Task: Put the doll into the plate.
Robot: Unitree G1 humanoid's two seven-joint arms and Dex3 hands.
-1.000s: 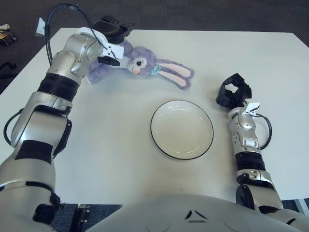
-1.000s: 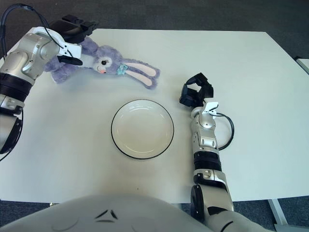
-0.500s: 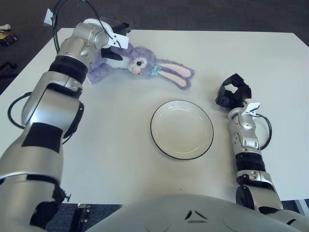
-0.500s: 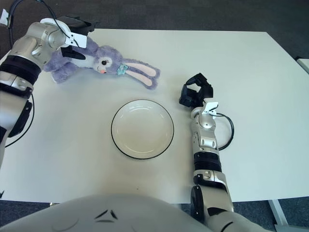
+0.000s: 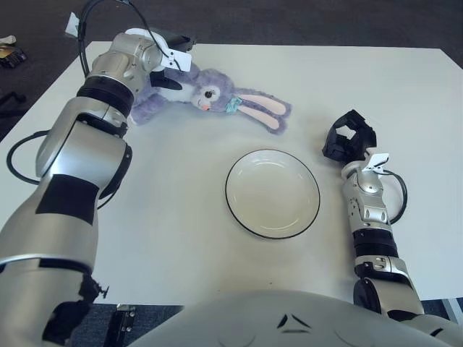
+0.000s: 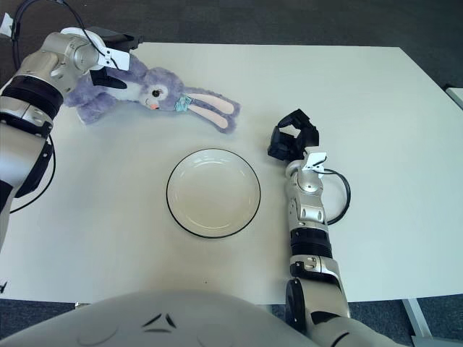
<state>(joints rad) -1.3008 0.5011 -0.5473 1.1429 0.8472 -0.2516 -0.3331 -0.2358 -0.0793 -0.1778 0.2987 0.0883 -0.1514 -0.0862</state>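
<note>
A purple plush bunny doll (image 5: 210, 94) lies on its side at the back left of the white table, its long pink-lined ears pointing right. My left hand (image 5: 172, 62) is at the doll's neck and back. One dark finger presses on its front and the others reach behind it, so the hand is closing around the doll. The doll still touches the table. A white plate (image 5: 272, 194) with a dark rim sits empty at the table's middle, in front of and to the right of the doll. My right hand (image 5: 349, 141) shows to the right of the plate, loosely curled and holding nothing.
The white table (image 5: 166, 238) reaches the dark floor at the back and at both sides. A black cable (image 5: 87, 18) loops above my left forearm, and another (image 5: 399, 189) loops beside my right wrist.
My left arm has swung in and the hand has turned and settled closer around the doll's neck. The doll, the plate and my right hand have not moved.
</note>
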